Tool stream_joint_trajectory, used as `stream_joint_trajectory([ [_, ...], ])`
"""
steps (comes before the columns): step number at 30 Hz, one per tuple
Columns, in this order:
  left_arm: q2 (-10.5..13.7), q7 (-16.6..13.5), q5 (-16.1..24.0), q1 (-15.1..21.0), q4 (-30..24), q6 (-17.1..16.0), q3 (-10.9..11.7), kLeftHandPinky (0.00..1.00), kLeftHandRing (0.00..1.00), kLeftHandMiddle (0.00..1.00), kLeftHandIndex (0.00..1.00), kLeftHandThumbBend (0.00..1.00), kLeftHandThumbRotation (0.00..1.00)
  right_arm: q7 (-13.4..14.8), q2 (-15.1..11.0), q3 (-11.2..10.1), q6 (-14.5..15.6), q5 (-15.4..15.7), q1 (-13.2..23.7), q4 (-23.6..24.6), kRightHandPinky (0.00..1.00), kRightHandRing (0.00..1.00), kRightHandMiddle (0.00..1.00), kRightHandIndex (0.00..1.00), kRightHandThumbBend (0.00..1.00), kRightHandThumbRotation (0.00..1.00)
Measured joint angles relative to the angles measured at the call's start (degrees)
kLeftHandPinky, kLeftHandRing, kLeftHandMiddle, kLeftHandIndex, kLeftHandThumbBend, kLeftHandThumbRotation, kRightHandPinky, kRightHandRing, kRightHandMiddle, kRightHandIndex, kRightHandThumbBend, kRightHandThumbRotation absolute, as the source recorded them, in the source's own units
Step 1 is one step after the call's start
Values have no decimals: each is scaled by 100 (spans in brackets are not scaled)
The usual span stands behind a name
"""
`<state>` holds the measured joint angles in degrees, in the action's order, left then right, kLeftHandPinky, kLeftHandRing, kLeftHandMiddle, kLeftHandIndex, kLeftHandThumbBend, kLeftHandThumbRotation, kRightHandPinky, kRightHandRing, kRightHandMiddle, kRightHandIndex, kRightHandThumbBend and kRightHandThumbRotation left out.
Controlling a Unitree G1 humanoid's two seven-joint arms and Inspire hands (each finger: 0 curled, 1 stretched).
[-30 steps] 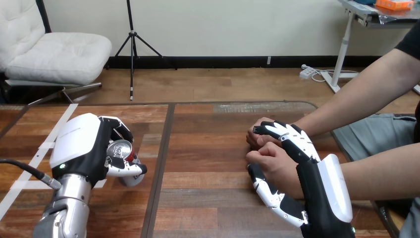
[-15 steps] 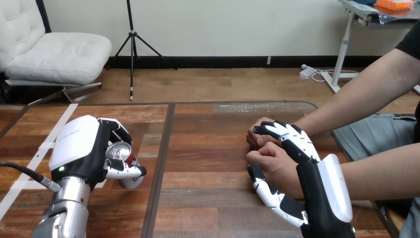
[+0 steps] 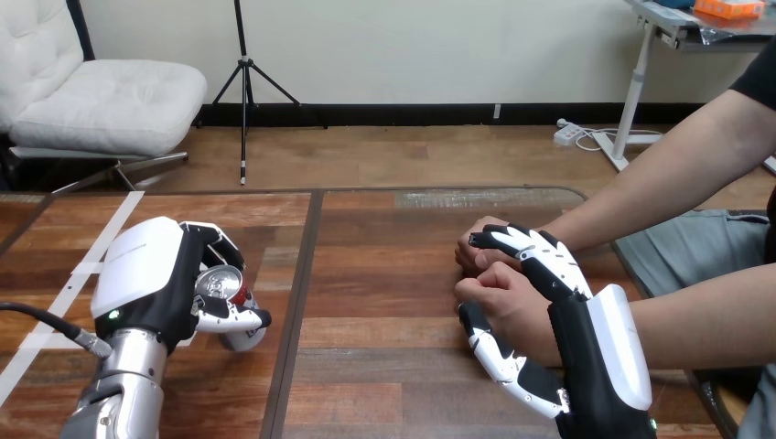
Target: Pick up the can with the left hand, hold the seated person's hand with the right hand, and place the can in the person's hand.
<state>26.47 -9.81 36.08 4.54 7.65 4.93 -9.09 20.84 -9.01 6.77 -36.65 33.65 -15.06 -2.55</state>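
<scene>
A red and silver can (image 3: pixel 227 291) stands on the wooden table (image 3: pixel 384 274) at the left, its top showing. My left hand (image 3: pixel 156 274) wraps it, fingers curled over the far side and thumb across the near side. At the right, my right hand (image 3: pixel 567 338) is nearly open by the person's hand (image 3: pixel 503 302), a loose fist: fingers above it, thumb below it in view. The person's other hand (image 3: pixel 476 249) rests as a fist just behind, beyond my fingertips.
White tape strips (image 3: pixel 87 265) cross the table's left part. A dark seam (image 3: pixel 297 302) runs down the tabletop between the can and the person's hands. The person's forearms come in from the right edge.
My left hand with the can has sunk slightly. The right hand and both of the person's hands have stayed still.
</scene>
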Motion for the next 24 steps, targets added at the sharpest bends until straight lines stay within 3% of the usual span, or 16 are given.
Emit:
stream_joint_trajectory([
  [11, -19, -16, -76, 0, -2, -151, 0, 33, 39, 44, 46, 75, 0, -6, -10, -9, 125, -12, 0, 57, 93, 90, 86, 79, 39, 28],
  [24, -80, -42, -131, -28, -64, -394, 0, 32, 37, 44, 46, 77, 0, -140, -48, -115, 469, 11, -21, 364, 88, 92, 90, 87, 55, 15],
])
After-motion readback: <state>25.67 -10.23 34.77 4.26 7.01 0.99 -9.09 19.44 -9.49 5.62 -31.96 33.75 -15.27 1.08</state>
